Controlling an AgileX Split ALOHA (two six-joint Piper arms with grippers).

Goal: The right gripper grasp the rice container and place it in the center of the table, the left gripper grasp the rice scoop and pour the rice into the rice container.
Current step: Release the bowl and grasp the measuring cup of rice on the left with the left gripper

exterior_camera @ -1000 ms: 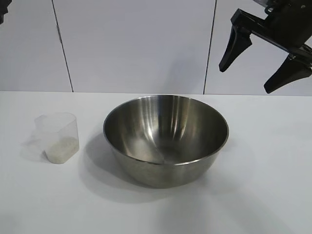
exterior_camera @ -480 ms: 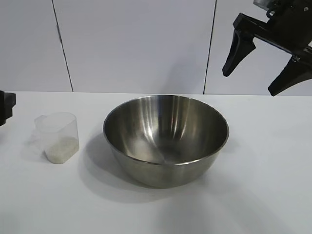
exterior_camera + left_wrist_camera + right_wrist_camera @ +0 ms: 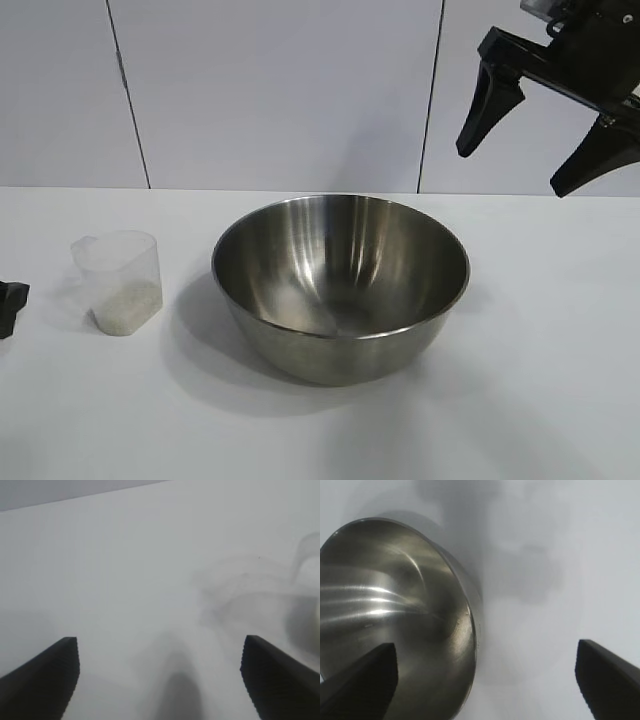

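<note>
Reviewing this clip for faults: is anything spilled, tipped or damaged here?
Nothing stands out. The rice scoop stands upright with its rice inside, the rice container sits level and empty, and the table shows no stray grains.

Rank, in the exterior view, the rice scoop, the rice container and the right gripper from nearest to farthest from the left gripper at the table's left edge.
From the left gripper:
1. The rice scoop, just beside it on the left side of the table.
2. The rice container, at the table's center.
3. The right gripper, raised at the upper right, open.
</note>
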